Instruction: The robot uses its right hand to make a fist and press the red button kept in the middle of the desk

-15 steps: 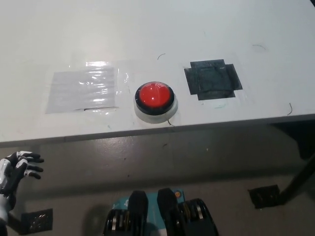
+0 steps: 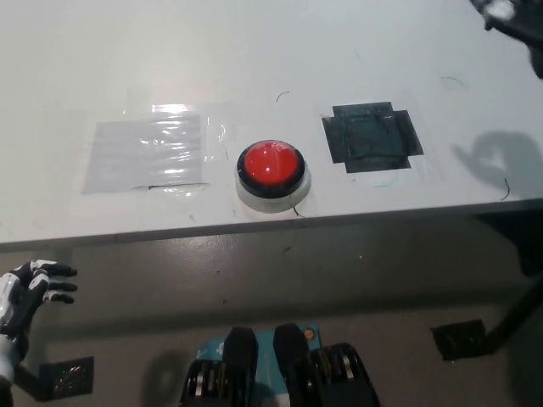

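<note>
The red button (image 2: 271, 164) in its black ring and white base sits near the front edge of the white desk (image 2: 254, 59), about mid-width. My black right hand (image 2: 513, 21) shows only as a blurred dark sliver at the top right corner, far from the button; its fingers cannot be made out. Its shadow (image 2: 496, 161) falls on the desk to the right. My white left hand (image 2: 30, 292) rests at the lower left below the desk edge, fingers apart and holding nothing.
A clear taped plastic sheet (image 2: 146, 153) lies left of the button. A patch of black tape (image 2: 372, 136) lies right of it. A dark table leg (image 2: 517, 314) stands at the lower right over the grey floor.
The black right hand has come into view at the top right corner, and its shadow now lies on the desk's right side. The left hand has not moved.
</note>
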Robot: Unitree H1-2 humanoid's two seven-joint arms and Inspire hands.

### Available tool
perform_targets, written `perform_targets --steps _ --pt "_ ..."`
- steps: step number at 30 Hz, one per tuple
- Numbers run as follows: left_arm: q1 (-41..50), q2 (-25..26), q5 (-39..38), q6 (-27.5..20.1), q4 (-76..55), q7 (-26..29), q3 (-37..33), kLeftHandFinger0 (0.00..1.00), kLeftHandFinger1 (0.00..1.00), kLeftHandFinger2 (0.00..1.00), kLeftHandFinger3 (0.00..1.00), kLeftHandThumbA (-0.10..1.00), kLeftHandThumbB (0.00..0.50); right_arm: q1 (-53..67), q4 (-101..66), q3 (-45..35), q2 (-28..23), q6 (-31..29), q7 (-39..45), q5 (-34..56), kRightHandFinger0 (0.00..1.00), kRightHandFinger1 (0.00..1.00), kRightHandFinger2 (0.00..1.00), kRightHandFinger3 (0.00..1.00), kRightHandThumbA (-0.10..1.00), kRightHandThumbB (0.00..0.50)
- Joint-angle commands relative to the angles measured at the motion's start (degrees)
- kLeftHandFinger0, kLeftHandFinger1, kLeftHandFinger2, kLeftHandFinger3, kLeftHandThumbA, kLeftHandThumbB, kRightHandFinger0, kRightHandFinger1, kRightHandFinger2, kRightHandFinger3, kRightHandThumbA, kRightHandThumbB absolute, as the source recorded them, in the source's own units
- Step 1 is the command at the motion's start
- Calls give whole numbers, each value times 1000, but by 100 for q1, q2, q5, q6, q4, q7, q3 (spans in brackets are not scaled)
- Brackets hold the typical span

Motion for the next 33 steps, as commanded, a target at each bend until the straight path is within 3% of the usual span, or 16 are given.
perform_targets --steps 1,8,9,13,16,18,19,20,21,24,27,29,31,32,33 --pt "-18 211 -81 -95 -158 -100 39 479 472 543 505 583 0 -738 384 149 173 -364 166 -384 0 44 313 314 751 223" --pt "-36 214 -66 -61 -185 -87 26 495 487 550 511 579 4 -1291 569 244 798 -177 158 -424 0 0 282 308 712 219" --pt "-36 216 -100 -69 -179 -114 29 435 435 503 490 582 19 -1332 612 252 893 -208 176 -411 0 0 282 309 701 205" --pt "-26 210 -73 -54 -225 -95 21 398 408 478 459 597 17 -1481 946 314 1274 -478 307 -428 0 3 288 352 634 178" --pt "-32 195 -51 -11 -230 -51 27 449 454 507 466 614 44 -1502 1264 407 1601 -653 336 -556 0 0 306 385 620 190" --pt "-83 182 -76 -57 -184 -76 16 422 434 488 461 607 38 -1467 1428 499 1701 -812 406 -674 0 13 309 364 629 156" --pt "-105 175 -128 -52 -171 -108 19 462 465 511 462 600 34 -1429 1565 592 1781 -967 433 -782 0 14 304 341 620 135" --pt "-103 180 -147 -79 -168 -132 19 452 454 502 454 594 24 -1414 1618 665 1815 -983 425 -868 0 12 297 319 637 145" --pt "-106 172 -172 -58 -175 -133 29 412 427 492 453 577 18 -1378 1741 718 1909 -1066 425 -924 0 12 296 303 651 150" --pt "-184 196 -191 -66 -125 -174 11 347 376 449 447 570 21 -1237 2018 730 2112 -1337 489 -907 0 1 271 274 591 92" --pt "-188 182 -216 -96 -114 -185 21 335 362 437 439 564 22 -1137 2234 692 2291 -1402 507 -873 0 0 253 264 567 73" --pt "-172 186 -89 -47 -154 -100 -3 392 411 482 471 593 59 -993 2556 711 2420 -1671 606 -903 0 0 256 285 590 53" --pt "-163 165 -115 32 -187 -77 16 421 436 512 495 595 60 -937 2669 717 2465 -1742 603 -955 0 0 268 296 594 41" --pt "-186 166 -163 -123 -106 -138 20 373 397 486 493 575 28 -825 2832 728 2514 -1843 616 -982 0 0 280 305 587 32" --pt "-189 167 -157 -107 -101 -133 17 357 383 467 482 575 36 -755 2949 725 2535 -1921 611 -1013 0 0 286 303 573 35"
